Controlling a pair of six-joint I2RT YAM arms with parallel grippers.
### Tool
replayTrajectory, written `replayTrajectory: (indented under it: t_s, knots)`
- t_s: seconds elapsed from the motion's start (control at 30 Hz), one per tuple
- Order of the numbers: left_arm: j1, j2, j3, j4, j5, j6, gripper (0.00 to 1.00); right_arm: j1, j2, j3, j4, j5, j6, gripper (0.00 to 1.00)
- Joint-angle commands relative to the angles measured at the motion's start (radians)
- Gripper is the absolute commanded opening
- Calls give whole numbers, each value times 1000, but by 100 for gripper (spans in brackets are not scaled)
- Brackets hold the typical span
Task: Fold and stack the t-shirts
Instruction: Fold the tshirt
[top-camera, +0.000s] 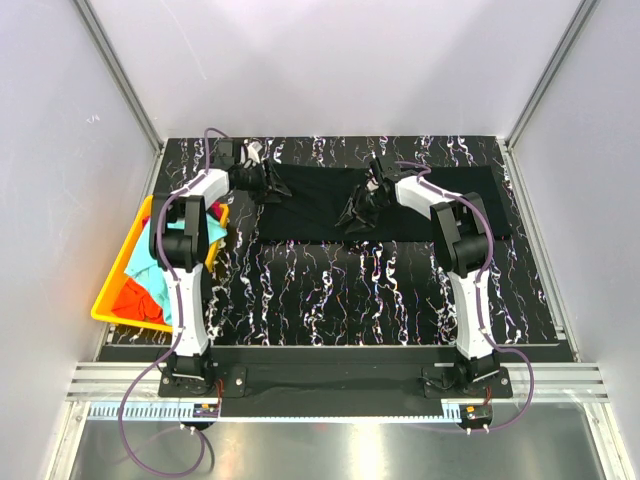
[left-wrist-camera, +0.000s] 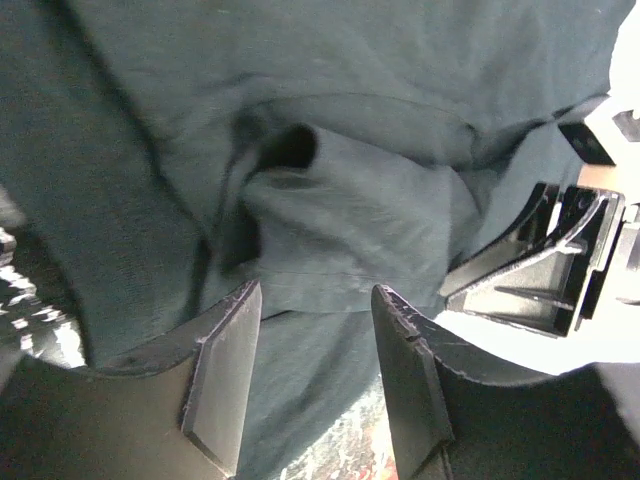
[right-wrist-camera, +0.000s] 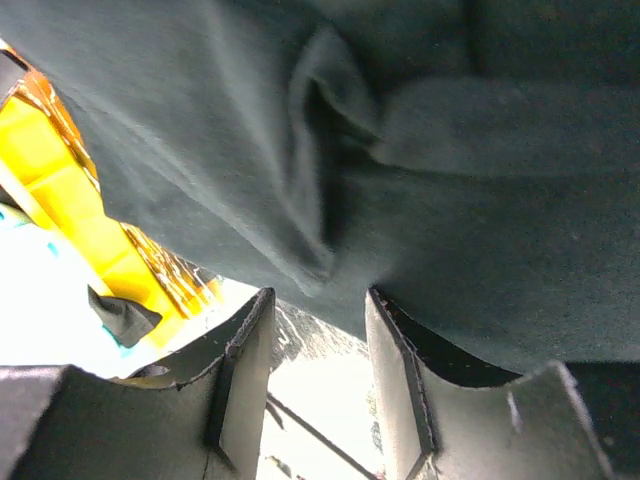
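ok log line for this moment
black t-shirt spread out | left gripper open at it | right gripper open at it | other shirts in yellow bin

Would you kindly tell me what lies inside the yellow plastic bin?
The yellow plastic bin holds a crumpled turquoise cloth t-shirt and an orange-red cloth t-shirt. The left arm covers part of it, and anything beneath the shirts is hidden.

Black t-shirt (top-camera: 320, 205), yellow bin (top-camera: 112, 300)
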Motion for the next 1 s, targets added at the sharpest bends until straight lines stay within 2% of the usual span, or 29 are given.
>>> replayTrajectory:
  t_s: [0.0,0.2,0.3,0.63,0.73,0.97]
  knots:
    - [9,-29,22,1,-44,30,53,-8,-71,-36,69,-48,51,49]
    - [9,8,69,4,-47,27,54,-9,-60,-53,108,-56,75,49]
    - [9,45,92,16,-3,-8,54,-9,-47,-46,126,-63,94,48]
    - [1,56,43,59,23,-25,52,-9,-7,-16,171,-74,152,46]
    - [-2,59,43,70,40,-30,48,-9,0,-11,178,-74,169,44]
    - [-2,62,40,81,53,-43,24,-9,9,-10,194,-69,194,41]
